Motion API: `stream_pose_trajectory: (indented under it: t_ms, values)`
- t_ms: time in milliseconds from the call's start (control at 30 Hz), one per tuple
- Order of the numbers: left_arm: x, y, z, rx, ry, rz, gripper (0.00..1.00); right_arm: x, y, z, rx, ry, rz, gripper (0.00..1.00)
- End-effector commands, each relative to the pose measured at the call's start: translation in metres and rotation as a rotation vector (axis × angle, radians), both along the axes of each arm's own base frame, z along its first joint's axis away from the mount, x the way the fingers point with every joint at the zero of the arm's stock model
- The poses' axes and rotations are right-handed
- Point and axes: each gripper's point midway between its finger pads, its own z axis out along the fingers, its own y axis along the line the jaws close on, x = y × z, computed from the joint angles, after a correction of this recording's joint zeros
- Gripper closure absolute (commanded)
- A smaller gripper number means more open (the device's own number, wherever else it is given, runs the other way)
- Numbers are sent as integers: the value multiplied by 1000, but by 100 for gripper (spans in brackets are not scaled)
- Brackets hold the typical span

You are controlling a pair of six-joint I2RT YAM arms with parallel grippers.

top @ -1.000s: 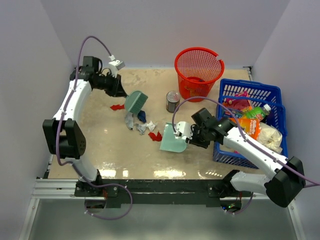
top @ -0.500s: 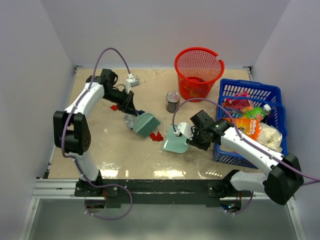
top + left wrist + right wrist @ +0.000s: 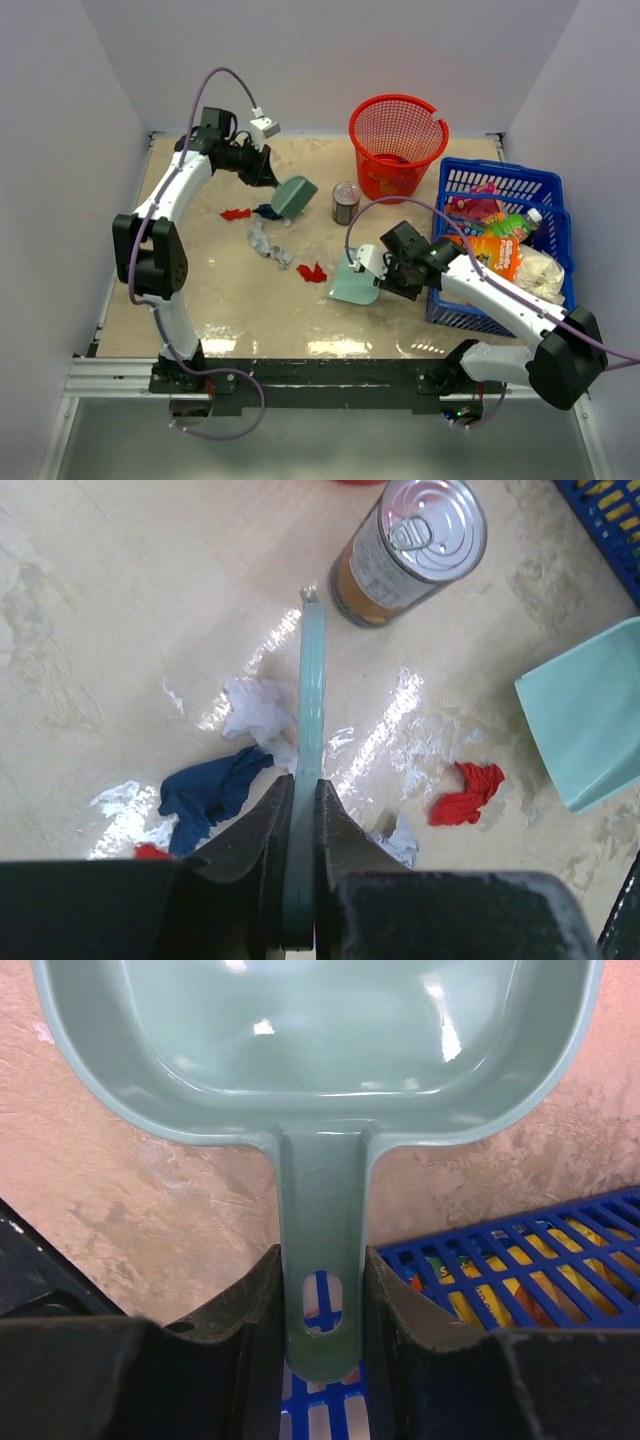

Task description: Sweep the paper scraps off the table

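My left gripper [image 3: 272, 177] is shut on the handle of a green brush [image 3: 296, 194], held above the table [image 3: 200, 290] left of the tin can. In the left wrist view the gripper [image 3: 303, 805] clamps the brush [image 3: 311, 700] edge-on. Paper scraps lie below it: dark blue [image 3: 215, 790], white [image 3: 255, 705], red [image 3: 468, 792] and grey-white [image 3: 400, 842]. From above, scraps show in red [image 3: 235, 213], dark blue [image 3: 268, 211], grey [image 3: 262, 240] and red [image 3: 312, 271]. My right gripper [image 3: 378, 276] is shut on the handle of a pale green dustpan [image 3: 350, 287], which rests on the table; the wrist view shows the gripper [image 3: 322, 1290] and the pan [image 3: 320, 1040].
A tin can [image 3: 346, 203] stands mid-table, also in the left wrist view [image 3: 415, 545]. A red mesh basket [image 3: 398, 145] stands at the back. A blue crate [image 3: 505, 185] of packaged goods sits at the right, its wall close behind the dustpan handle [image 3: 520, 1260].
The left arm swept the brush down towards the dustpan, then drew it back up beside the can. Some scraps shifted away from the pan. The right arm and dustpan barely moved.
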Motion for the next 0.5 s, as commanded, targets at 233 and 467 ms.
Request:
stream_pose_trajectory:
  t_ms: [233, 467]
  values:
    - [-38, 1, 72, -151, -27, 20, 100, 7, -14, 5, -112, -7, 18, 100]
    - [-60, 40, 56, 75, -48, 129, 100, 7, -10, 3, -113, 27, 1, 100]
